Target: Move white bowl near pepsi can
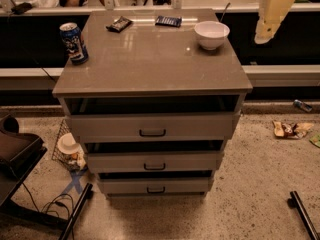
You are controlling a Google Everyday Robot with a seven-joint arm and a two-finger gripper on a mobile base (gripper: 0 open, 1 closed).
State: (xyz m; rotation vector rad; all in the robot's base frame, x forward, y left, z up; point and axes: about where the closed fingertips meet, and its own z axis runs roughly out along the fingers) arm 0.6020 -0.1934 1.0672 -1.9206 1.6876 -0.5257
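The white bowl [211,34] stands on the grey cabinet top [150,66] near its back right corner. The pepsi can [74,43] stands upright at the left edge of the same top, far from the bowl. My gripper [273,14] hangs in the air at the upper right, beyond the cabinet's right edge, above and to the right of the bowl, touching nothing.
Two flat dark snack packets [119,24] [168,21] lie at the back of the top. Three drawers [152,129] sit below, slightly open. A wire basket with a white cup-like item [67,146] stands on the floor at left. Litter [291,129] lies at right.
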